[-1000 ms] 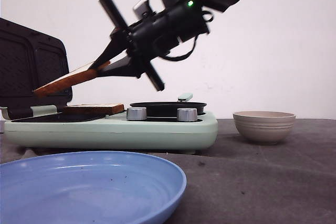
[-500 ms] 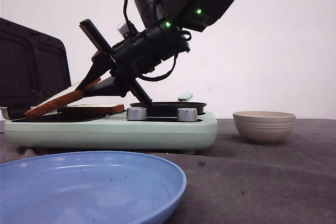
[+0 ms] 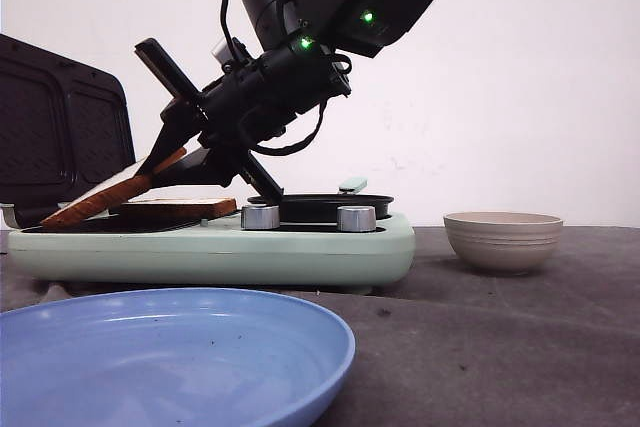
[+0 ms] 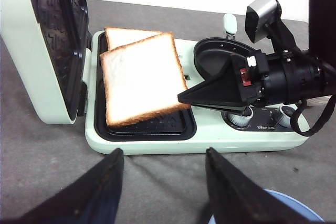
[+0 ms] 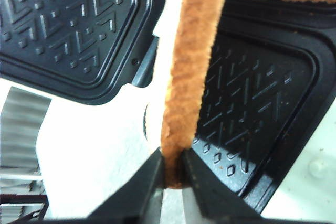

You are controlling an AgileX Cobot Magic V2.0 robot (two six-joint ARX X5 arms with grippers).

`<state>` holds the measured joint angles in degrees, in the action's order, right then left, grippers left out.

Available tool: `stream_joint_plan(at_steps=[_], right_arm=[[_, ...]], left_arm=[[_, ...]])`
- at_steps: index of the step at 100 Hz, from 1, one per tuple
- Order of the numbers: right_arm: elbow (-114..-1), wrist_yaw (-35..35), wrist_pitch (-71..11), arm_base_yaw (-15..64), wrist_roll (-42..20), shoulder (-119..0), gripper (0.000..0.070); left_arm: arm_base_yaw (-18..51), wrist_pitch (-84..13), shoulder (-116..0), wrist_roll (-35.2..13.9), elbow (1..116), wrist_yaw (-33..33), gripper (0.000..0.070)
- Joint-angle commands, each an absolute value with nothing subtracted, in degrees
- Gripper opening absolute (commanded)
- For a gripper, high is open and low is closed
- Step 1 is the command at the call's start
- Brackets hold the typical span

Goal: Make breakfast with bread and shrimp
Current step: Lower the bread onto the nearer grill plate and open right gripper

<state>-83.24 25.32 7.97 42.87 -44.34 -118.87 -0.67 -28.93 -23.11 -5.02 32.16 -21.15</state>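
Observation:
One slice of bread (image 3: 180,209) lies flat on the black grill plate of the open sandwich maker (image 3: 300,247); it also shows in the left wrist view (image 4: 123,34). My right gripper (image 3: 165,162) is shut on the crust edge of the second bread slice (image 3: 100,202). It holds the slice tilted over the first, with the low far edge down at the plate. The grip shows in the right wrist view (image 5: 172,153), on the crust (image 5: 186,66). My left gripper (image 4: 164,153) is open and empty above the table in front of the maker. No shrimp is in view.
The maker's ribbed lid (image 3: 60,127) stands open at the left. A round black pan (image 3: 320,202) and two silver knobs (image 3: 260,216) sit on its right half. A blue plate (image 3: 170,347) is in front, and a beige ribbed bowl (image 3: 503,239) to the right.
My right gripper has come down and to the left with the bread slice. The slice's far edge has dropped from mid-air to the grill plate.

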Motion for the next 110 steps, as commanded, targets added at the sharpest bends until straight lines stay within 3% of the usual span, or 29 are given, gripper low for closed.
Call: stream_joint_plan(at_steps=[1, 14, 21, 110], right_arm=[[-84.82, 24.95, 8.23, 43.83, -44.14, -120.22, 0.0055], [-84.82, 23.84, 6.87, 43.83, -44.07, -120.22, 0.0265], [-84.82, 23.57, 6.15, 43.81, -43.59, -120.22, 0.0312], [-84.84, 30.24, 3.16, 44.77, -43.05, -120.22, 0.0341]], left_arm=[[-0.6, -28.29, -23.11, -4.08, 32.45, -20.99, 0.0232], [-0.6, -28.29, -23.11, -4.08, 32.45, -20.99, 0.0232], [-0.6, -28.29, -23.11, -4.08, 32.45, -20.99, 0.0232], [0.08, -28.27, -23.11, -3.88, 32.45, -20.95, 0.0232]])
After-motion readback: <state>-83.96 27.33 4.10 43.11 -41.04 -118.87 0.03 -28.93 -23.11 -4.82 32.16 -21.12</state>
